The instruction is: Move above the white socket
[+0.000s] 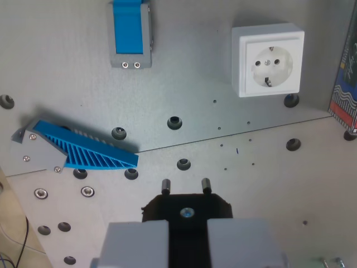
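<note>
The white socket (268, 60) is a square wall outlet with a round recess, mounted on the grey metal plate (72, 84) in the upper right of the wrist view. My gripper (188, 228) sits at the bottom centre, its grey fingers (139, 240) shut on a black plug (187, 207). The plug's two metal pins (165, 186) point away from the camera toward the plate. The socket lies up and to the wrist view's right of the plug, well apart from it.
A blue ribbed wedge on a grey bracket (83, 151) lies at the left. A blue and grey block (131, 33) is at the top centre. A dark striped object (346, 84) runs along the right edge. Bolt holes dot the plate.
</note>
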Action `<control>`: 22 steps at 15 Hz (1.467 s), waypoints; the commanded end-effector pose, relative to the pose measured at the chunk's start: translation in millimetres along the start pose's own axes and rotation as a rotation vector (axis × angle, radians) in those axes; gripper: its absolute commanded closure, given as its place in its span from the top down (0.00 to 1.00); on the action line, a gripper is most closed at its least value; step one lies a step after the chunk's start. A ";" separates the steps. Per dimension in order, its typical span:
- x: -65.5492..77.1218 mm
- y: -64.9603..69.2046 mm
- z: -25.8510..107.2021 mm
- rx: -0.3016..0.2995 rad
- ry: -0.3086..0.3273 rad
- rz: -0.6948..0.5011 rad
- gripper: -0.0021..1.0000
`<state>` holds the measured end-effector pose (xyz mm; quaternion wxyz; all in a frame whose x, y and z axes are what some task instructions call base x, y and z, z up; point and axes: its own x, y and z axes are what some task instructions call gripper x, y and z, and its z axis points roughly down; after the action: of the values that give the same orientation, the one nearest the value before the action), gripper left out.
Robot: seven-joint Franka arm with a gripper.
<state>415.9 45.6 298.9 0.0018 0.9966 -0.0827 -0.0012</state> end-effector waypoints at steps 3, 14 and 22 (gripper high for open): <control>-0.1 0.0 -0.1 0.000 0.001 0.001 0.00; -0.1 4.1 7.9 0.003 0.015 -0.006 0.00; 0.5 15.2 28.6 0.015 0.060 -0.023 0.00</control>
<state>416.0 37.2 279.4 0.0034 0.9965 -0.0830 -0.0127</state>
